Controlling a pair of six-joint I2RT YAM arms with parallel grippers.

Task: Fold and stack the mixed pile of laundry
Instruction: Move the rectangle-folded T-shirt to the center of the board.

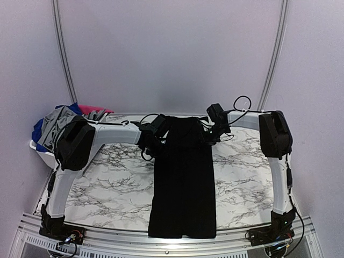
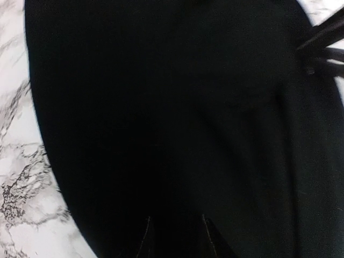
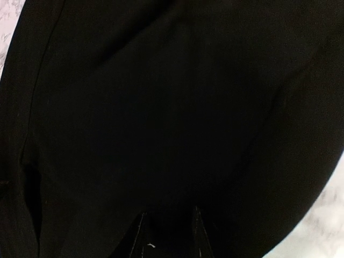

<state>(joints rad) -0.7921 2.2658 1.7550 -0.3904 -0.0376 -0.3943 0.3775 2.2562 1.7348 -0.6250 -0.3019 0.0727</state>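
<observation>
The black garment (image 1: 184, 183) lies flat down the middle of the tabletop (image 1: 107, 183). Its long axis runs from the far edge to the near edge, where its lower hem hangs slightly over. The rest of the mixed laundry pile (image 1: 62, 121), grey, royal blue and hot pink, sits heaped in the white basket (image 1: 38, 148) off the tabletop's far left corner.

Both arms reach towards the garment's far end. The left gripper (image 1: 152, 134) sits at the garment's left side and the right gripper (image 1: 213, 129) at its right side, some way nearer than the far corners, so most of the cloth stretches from the grippers towards the arm bases. Neither arm is nearer; each has its own side. A lengthwise fold would probably mean bringing that far end towards the near hem.

In both wrist views black cloth fills nearly the whole frame, with marble showing only at the sides. Each gripper's jaws look fairly narrow and sit right at the fabric. With dark fingers against dark cloth, I cannot tell whether either one is pinching the garment or only resting on it.
</observation>
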